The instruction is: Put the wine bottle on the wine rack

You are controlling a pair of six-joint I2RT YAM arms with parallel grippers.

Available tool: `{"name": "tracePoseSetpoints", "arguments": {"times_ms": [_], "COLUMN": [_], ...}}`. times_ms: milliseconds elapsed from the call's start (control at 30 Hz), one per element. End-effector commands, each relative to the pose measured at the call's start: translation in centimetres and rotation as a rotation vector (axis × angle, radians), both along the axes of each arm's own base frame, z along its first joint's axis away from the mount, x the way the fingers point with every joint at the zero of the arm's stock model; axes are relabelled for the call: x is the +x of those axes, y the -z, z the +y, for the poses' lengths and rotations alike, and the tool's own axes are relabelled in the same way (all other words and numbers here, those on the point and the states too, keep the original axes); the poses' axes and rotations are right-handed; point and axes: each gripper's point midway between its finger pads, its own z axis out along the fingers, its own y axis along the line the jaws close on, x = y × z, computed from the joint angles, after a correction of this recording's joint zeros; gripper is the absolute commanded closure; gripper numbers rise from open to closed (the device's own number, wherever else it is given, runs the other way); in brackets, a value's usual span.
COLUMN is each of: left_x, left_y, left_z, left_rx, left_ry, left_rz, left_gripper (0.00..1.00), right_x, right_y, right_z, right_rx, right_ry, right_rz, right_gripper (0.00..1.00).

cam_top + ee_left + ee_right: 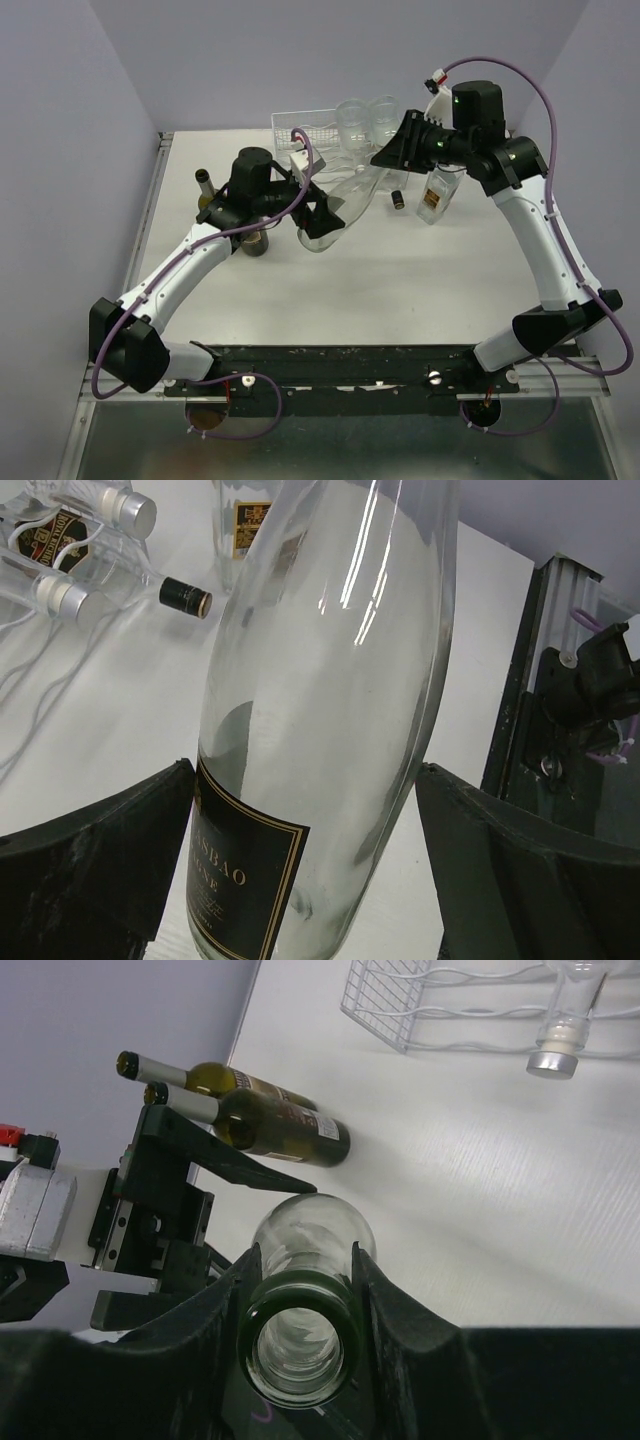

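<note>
Your right fingers point(400, 1310) are pinching the bottle point(345, 200) right at its mouth. In the right wrist view the open rim sits squarely between them, one finger pressed on each side of the neck.

Your left fingers point(100, 870) are spread wide around the fat lower body of the same bottle. From the left wrist, the black label edge comes right up against one finger, and a clear gap shows between the glass and the other. No squeeze there.

From above, the bottle lies slanted between your two arms, neck toward the back right and base toward the near left, well above the counter point(400, 290). The base doesn't touch the surface.

The rack point(300, 128) stands at the back of the counter, just beyond the bottle, and the bottle isn't on it. Clear bottles point(352, 120) already lie at the rack. Two dark bottles point(270, 1125) stand on the counter beside your left arm.
</note>
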Motion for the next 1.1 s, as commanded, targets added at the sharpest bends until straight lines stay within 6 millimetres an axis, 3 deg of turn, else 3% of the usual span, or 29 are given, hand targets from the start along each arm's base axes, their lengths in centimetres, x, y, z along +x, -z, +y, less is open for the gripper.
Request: {"name": "tracePoseSetpoints", "arguments": {"times_ms": [0, 533, 1067], "left_x": [0.4, 1.0, 1.1], "left_y": [1.3, 3.3, 4.3], "left_z": [0.7, 1.9, 1.7], "left_rx": [0.071, 0.21, 0.252], "left_ry": [-0.037, -0.025, 0.007], "left_rz": [-0.008, -0.067, -0.04], "left_gripper": [0.01, 0.01, 0.01], "right_x": [-3.7, -7.4, -8.9], "right_y": [-10.3, -11.8, -12.5], "right_z": [3.5, 4.8, 5.2], "right_rx": [0.292, 0.385, 0.442], "right_ry": [-0.218, -0.45, -0.551], "right_rz": [-0.188, -0.17, -0.165], "right_gripper": [0.99, 1.0, 0.99]}}
